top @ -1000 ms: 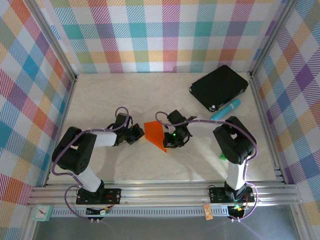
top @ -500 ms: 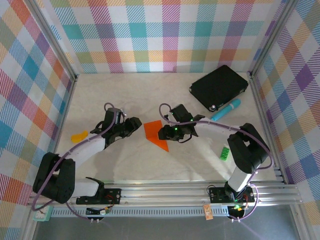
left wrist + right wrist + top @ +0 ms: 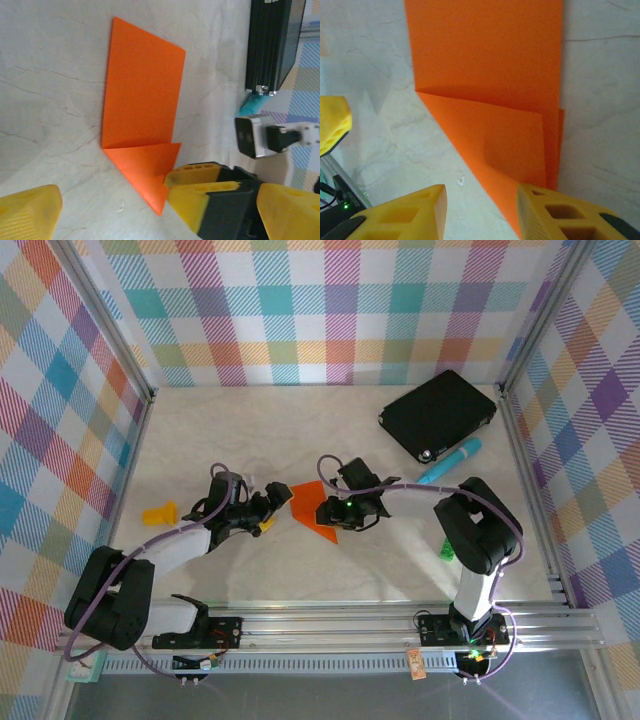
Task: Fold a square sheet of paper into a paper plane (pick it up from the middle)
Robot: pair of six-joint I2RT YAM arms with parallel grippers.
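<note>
The square sheet of paper (image 3: 307, 500) is bright orange and lies flat mid-table, folded to a narrow rectangle with one corner turned in as a triangle (image 3: 145, 165). My left gripper (image 3: 275, 505) sits at its left edge and is open wide. In the left wrist view (image 3: 112, 200) one yellow finger (image 3: 200, 192) of my right gripper touches the triangle's edge and both left fingers stand clear above the table. My right gripper (image 3: 326, 512) is at the paper's right side and partly open. In the right wrist view (image 3: 480, 210) its right finger (image 3: 545, 207) covers the pointed end of the sheet (image 3: 485, 65).
A black rectangular pad (image 3: 438, 415) lies at the back right with a teal cylinder (image 3: 450, 460) beside it. A small green block (image 3: 447, 550) sits beside the right arm. A yellow-orange object (image 3: 160, 512) rests at the left. Plaid walls and metal rails (image 3: 320, 625) enclose the table.
Both grippers have opened and let go of the paper, the left fully and the right partly. The sheet now lies flat. The left arm stretched out, its gripper staying beside the paper.
</note>
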